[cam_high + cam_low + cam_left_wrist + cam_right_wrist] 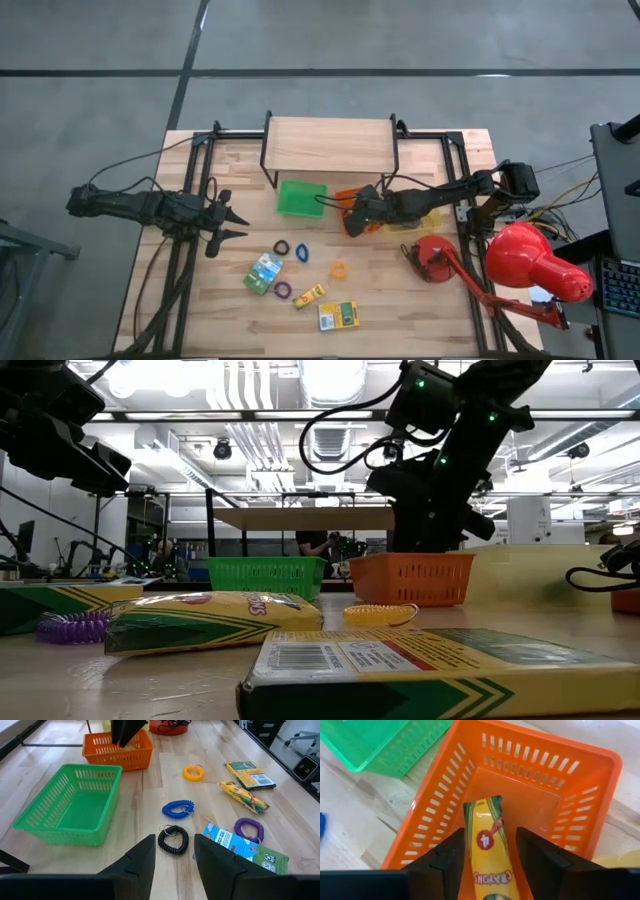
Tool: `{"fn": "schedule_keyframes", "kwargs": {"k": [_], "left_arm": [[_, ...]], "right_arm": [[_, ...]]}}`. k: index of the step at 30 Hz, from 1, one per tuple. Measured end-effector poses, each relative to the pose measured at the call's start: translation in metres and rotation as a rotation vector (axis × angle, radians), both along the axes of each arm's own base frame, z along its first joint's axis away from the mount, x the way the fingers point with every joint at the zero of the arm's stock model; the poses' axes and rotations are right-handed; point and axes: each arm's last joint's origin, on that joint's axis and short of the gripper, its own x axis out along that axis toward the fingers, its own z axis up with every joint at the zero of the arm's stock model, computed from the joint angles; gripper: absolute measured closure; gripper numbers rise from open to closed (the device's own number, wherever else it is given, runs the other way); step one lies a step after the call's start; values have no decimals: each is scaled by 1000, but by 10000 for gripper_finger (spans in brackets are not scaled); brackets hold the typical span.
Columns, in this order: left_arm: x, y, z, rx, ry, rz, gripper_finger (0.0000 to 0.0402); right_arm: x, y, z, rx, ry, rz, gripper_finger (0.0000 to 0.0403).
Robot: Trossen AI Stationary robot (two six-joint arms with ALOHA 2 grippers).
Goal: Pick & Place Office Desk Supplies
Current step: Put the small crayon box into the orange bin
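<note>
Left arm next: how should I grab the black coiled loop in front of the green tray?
Come straight down on the black coiled loop with the open left gripper. It lies flat, so pinch one side of the ring, fingers straddling the coil; the small metal ring marks the far side.

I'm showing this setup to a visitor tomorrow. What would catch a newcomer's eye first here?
Probably the big red desk lamp at the table's right edge, then the right hand open over a yellow crayon pack in the orange basket near the table's middle. Next come the empty green basket beside it and the coiled bands and small boxes scattered on the wood toward the front, with the left hand open and waiting at the left.
</note>
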Motion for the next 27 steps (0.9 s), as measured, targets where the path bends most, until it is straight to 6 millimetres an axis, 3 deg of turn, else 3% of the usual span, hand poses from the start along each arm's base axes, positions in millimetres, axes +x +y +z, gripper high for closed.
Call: {"fn": "schedule_keyframes", "kwargs": {"k": [14, 27], "left_arm": [[0, 0, 0, 0, 0, 0, 259], [0, 0, 0, 0, 0, 0, 259]], "right_arm": [[0, 2, 5, -10, -5, 75, 230], [-14, 44, 69, -197, -226, 446, 252]]}}
